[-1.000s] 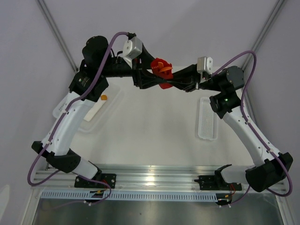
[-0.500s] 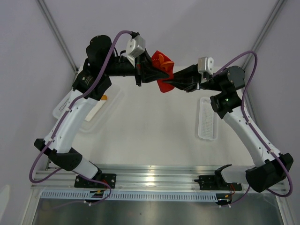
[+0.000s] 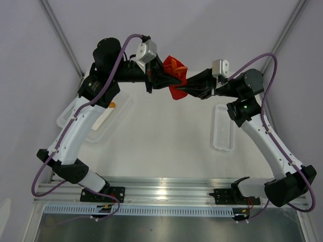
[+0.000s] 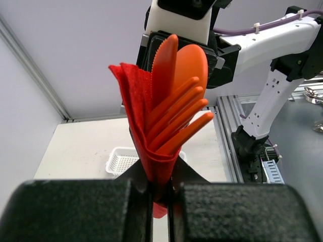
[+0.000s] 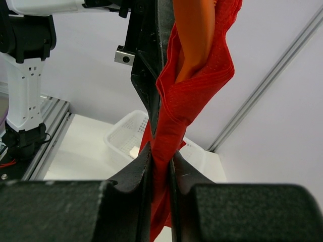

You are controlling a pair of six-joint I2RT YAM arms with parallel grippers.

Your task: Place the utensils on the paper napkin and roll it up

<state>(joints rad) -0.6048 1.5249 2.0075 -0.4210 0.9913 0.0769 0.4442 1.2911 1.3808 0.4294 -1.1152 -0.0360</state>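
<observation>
1. Up in the air over the far end of the table (image 3: 161,146), we've got the paper napkin (image 4: 133,96), thin crinkly red paper folded into a loose cone around the utensils (image 4: 181,96).
2. Those are smooth orange plastic: a serrated knife, a rounded spoon and fork tines.
3. Our left gripper (image 4: 160,189) is pinched tight on the napkin's bottom fold.
4. Our right gripper (image 5: 160,166) is clamped on its twisted red tail.

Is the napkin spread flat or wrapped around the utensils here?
Wrapped loosely: the paper napkin folds around the utensils, their heads poking out; left gripper and right gripper pinch it.
</observation>
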